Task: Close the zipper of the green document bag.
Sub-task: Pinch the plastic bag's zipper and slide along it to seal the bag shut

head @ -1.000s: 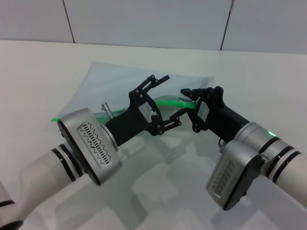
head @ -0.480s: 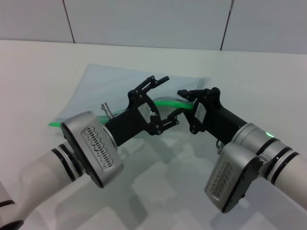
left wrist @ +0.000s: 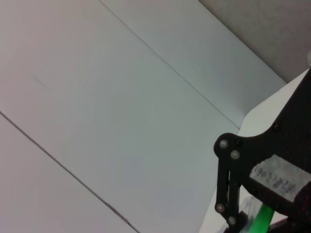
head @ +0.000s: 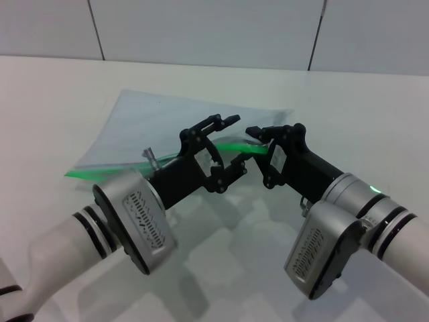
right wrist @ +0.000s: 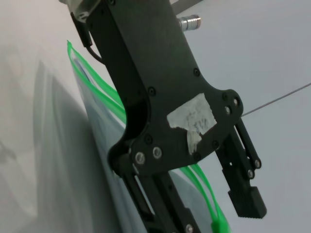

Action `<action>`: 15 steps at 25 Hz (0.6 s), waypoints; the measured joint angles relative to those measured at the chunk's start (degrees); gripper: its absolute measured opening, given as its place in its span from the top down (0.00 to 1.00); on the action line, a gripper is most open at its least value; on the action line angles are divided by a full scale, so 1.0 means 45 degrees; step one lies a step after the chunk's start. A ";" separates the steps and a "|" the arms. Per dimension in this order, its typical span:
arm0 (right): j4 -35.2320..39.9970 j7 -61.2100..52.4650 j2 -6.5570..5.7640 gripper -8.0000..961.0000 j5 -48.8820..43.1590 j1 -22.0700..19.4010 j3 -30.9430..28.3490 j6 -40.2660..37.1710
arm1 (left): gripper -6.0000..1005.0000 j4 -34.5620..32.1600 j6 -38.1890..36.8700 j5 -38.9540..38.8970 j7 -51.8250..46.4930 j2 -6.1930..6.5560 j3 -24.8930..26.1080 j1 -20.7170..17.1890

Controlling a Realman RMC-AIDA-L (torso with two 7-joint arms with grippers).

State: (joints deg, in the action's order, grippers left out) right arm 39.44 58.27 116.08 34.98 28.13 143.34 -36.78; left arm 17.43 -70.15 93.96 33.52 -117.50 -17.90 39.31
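The green document bag (head: 154, 121) rests on the white table with its zipper edge held up, translucent blue-grey. Its zipper (head: 114, 166) runs along the near edge and arches up in the middle. My left gripper (head: 238, 141) is open, with one finger above and one below the raised strip. My right gripper (head: 258, 153) faces it from the right, at the strip's end. In the right wrist view the zipper (right wrist: 97, 92) shows as two parted green tracks, running behind the left arm's fingers (right wrist: 245, 194) to a small green slider (right wrist: 218, 226). The left wrist view catches a short piece of zipper (left wrist: 262, 218).
The white table (head: 348, 87) stretches all around the bag, and a pale panelled wall (head: 201, 33) rises behind it. Both forearms cross the near part of the table.
The left gripper's fingers have drawn closer together around the strip. The bag's left corner has slid left and nearer. The right gripper has shifted slightly left.
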 joint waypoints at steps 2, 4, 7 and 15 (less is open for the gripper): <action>-0.0001 0.0000 0.0001 0.94 -0.0002 -0.0002 0.0002 0.0000 | 0.34 0.0044 -0.0002 -0.0005 0.0254 -0.0001 0.0013 -0.0002; -0.0001 0.0000 0.0002 0.94 -0.0002 -0.0002 0.0003 0.0000 | 0.34 0.0087 -0.0022 -0.0012 0.0468 -0.0003 0.0021 -0.0002; 0.0000 -0.0001 0.0002 0.94 0.0000 -0.0004 0.0000 -0.0002 | 0.34 0.0250 -0.0042 -0.0025 0.0804 -0.0002 0.0095 0.0013; -0.0006 -0.0041 0.0000 0.94 0.0006 -0.0002 -0.0008 -0.0027 | 0.36 0.0532 -0.0078 -0.0028 0.1538 -0.0001 0.0320 0.0014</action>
State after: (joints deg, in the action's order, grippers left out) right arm 39.41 58.09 116.08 35.01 28.12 143.31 -36.90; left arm 19.82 -70.50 93.84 40.44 -117.50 -16.46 39.37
